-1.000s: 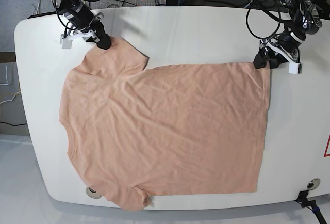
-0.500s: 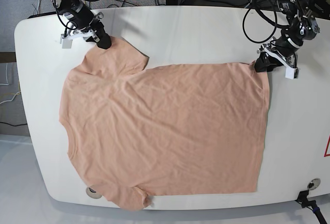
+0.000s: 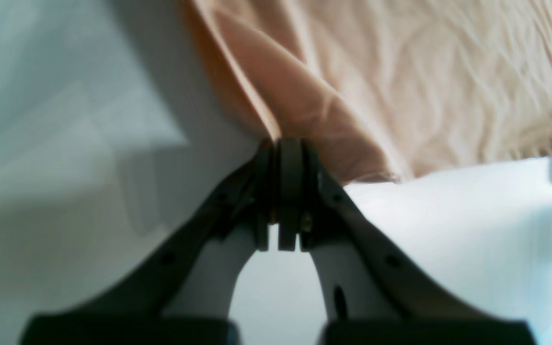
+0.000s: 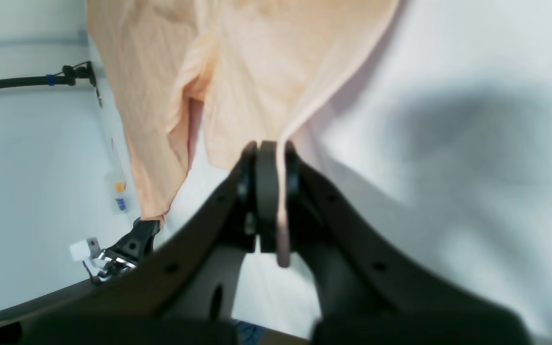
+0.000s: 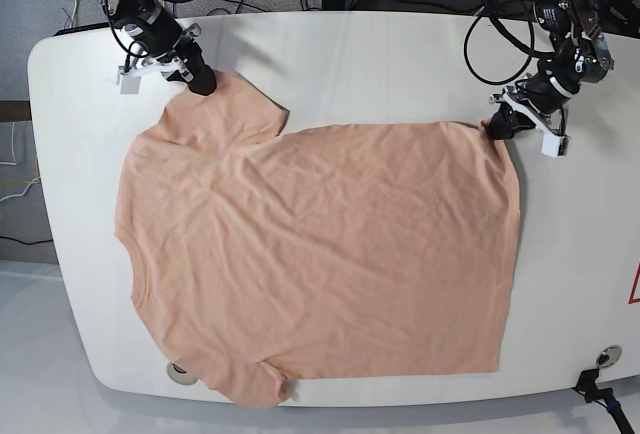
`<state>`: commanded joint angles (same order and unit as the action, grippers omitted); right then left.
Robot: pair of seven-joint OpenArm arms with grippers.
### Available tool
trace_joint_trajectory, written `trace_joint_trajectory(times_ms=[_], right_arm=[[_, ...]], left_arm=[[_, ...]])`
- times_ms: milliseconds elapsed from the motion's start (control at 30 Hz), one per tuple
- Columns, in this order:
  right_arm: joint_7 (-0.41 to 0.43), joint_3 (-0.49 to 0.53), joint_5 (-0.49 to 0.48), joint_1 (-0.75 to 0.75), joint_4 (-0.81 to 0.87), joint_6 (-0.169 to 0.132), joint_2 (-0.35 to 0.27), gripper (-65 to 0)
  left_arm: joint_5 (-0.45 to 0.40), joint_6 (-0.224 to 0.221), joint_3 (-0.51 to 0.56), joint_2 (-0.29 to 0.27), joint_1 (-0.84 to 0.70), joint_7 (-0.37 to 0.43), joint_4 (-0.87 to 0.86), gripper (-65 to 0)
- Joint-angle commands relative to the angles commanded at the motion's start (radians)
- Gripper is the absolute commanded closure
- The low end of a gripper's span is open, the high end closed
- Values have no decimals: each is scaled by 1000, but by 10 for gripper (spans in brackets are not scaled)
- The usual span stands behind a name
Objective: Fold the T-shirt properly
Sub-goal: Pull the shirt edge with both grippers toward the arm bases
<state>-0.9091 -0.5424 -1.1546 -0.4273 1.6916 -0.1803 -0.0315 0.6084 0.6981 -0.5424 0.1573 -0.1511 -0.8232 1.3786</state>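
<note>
The peach-pink T-shirt (image 5: pixel 310 254) lies spread and wrinkled over most of the white table (image 5: pixel 380 64), collar side to the left. My left gripper (image 5: pixel 497 127) is shut on the shirt's top right hem corner; in the left wrist view (image 3: pixel 281 143) the cloth (image 3: pixel 400 86) rises from between the closed fingers. My right gripper (image 5: pixel 203 83) is shut on the edge of the upper left sleeve; in the right wrist view (image 4: pixel 270 148) a strip of cloth (image 4: pixel 257 72) runs through the closed fingers.
Black cables (image 5: pixel 510 24) hang behind the table's far edge. Round holes sit in the table near the front left (image 5: pixel 178 372) and front right (image 5: pixel 606 357). The table's right edge carries a red mark (image 5: pixel 634 284).
My left gripper has moved left and slightly toward the table's front with the hem corner, pulling the shirt's right edge inward. My right gripper has stayed in place.
</note>
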Motion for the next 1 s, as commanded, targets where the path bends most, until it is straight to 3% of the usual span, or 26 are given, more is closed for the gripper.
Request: trace_joint_trajectory(times_ms=[267,533,867,1000], right_arm=[[-2,0,-35,-95,106,0,0,0],[-2,0,-146,-242,114,-3,-3,0],[-2,0,-157,-425,261,-5,-5,0],[-2,0,-224,-430,261,-6,-6,0]], left_arm=[[2,0,-5,8,-146,-2,121,0],[2,0,-6,35,-313,-2,296,0],[3,0,-52,72,-456,-2,457,0],[3,0,-54,72,-505,-2,503,0]])
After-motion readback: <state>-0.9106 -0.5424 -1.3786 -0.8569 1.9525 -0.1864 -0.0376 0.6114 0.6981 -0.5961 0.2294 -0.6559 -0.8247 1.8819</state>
